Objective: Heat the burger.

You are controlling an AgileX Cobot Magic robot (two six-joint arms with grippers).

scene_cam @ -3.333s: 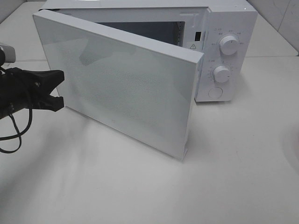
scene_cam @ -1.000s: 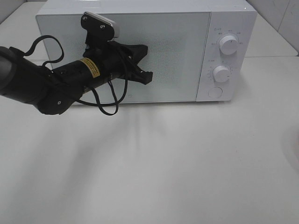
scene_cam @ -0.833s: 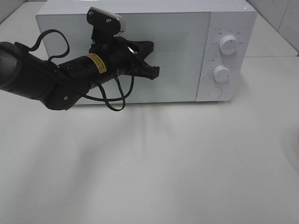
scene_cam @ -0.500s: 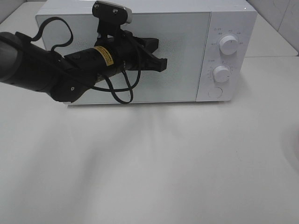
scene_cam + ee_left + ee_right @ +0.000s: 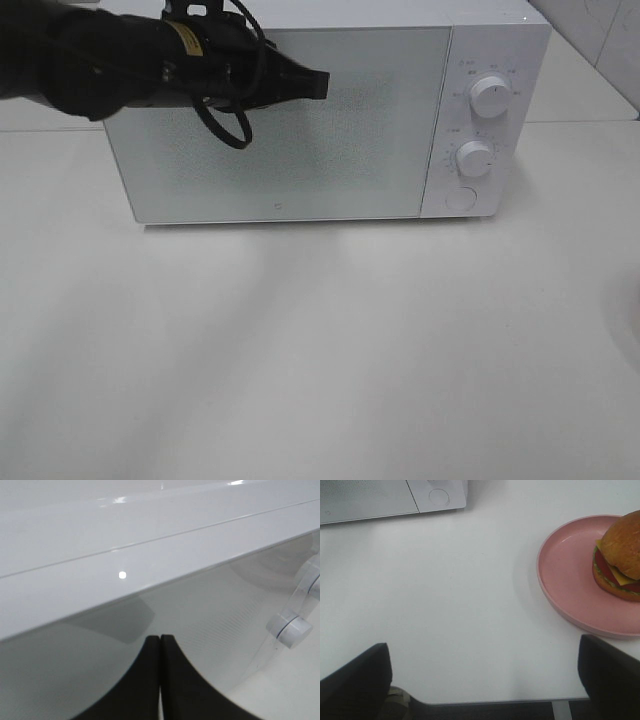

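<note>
I'm seeing the burger (image 5: 619,555) sitting on the pink plate (image 5: 570,580) on the table (image 5: 470,605), off to the right side of the rig, not in the microwave (image 5: 300,110). Only the right wrist view is showing it; the high camera is cutting it off. The microwave door (image 5: 280,130) is reading as closed, flush with the control panel (image 5: 480,120).

The left gripper (image 5: 318,84) is hovering up at the top edge of the door, fingers pressed together with nothing between them. It's pointing along the door toward the knobs (image 5: 488,97), well away from the burger.

The right gripper (image 5: 485,680) is hanging over bare table in front of the microwave, spread wide, holding nothing. From it the plate is lying off to its outer side, away from the microwave, near but not under the fingers. The burger is perched toward the plate's far rim and partly cropped in that view, so I can't tell how it's sitting past that edge.

I'm judging the right arm as the nearer one by a wide margin. The burger is round, so there's no long axis to line up with; the bearing from gripper to plate is what matters. The closed door is standing between burger and cavity, so I'm reckoning the next move has to sort that out first
</note>
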